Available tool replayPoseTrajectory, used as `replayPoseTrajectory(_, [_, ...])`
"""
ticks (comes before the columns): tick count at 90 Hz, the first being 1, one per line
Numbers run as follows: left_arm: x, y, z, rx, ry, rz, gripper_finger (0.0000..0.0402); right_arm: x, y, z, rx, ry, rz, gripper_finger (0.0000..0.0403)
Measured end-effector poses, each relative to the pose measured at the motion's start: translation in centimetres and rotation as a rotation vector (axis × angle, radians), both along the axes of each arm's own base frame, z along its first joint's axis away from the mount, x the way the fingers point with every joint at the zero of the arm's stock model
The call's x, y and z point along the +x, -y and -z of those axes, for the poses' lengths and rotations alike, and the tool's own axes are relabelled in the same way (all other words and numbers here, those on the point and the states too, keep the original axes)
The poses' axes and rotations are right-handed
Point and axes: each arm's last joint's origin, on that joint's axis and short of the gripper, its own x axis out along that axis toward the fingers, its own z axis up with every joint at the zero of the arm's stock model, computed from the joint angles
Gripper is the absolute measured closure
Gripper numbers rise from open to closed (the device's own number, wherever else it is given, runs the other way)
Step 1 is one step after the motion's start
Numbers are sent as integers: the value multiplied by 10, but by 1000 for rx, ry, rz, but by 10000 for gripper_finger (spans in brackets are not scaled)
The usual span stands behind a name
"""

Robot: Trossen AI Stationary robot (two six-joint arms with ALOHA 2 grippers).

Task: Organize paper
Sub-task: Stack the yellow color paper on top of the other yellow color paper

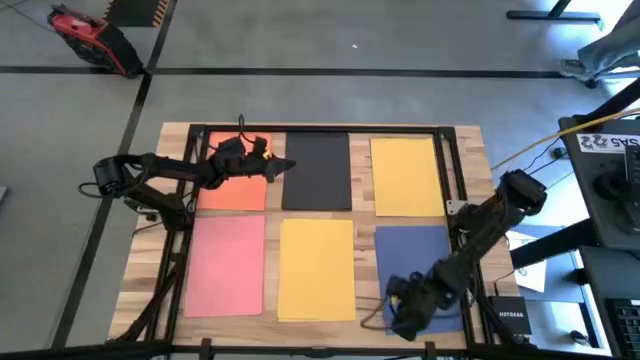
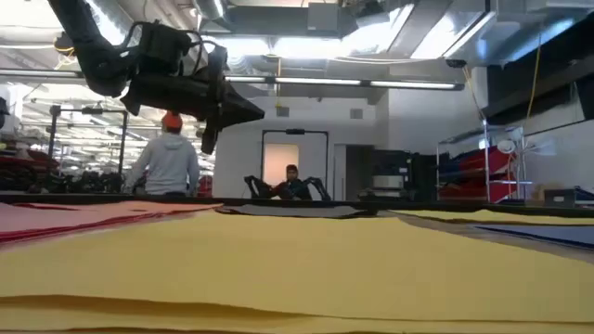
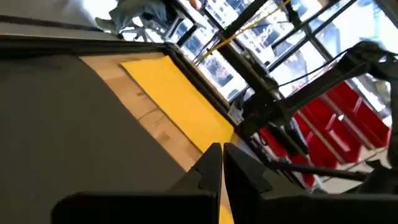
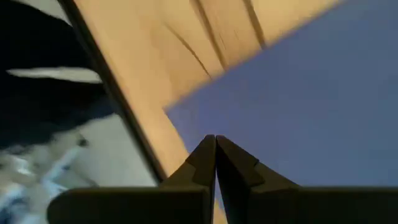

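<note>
Six paper sheets (image 1: 317, 268) lie gridded on the table (image 1: 462, 140). The left gripper (image 1: 283, 166), closed, hovers over the black sheet (image 1: 317, 171); the right gripper (image 4: 215, 144), closed, at the blue sheet's (image 4: 323, 106) near edge, should press lightly and slide slowly.

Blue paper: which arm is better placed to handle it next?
Right, probably. The right end effector hovers, shut, at the blue paper's near edge; the left end effector is across the table over the black paper.

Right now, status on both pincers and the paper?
Left pincer shut, empty, raised over orange sheet and black sheet. Right pincer shut, low at blue sheet near corner. Six sheets flat in grid; nothing obstructing.
</note>
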Motion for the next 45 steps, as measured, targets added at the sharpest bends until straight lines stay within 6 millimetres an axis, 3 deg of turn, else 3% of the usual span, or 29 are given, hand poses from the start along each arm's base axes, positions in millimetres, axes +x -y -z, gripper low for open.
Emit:
replayPoseTrajectory(23, [0,0,2,12,-19,0,402,-14,-22,17,-10,0,-103,403])
replayPoseTrajectory(45, [0,0,2,12,-18,0,402,-13,-39,26,62,59,-169,403])
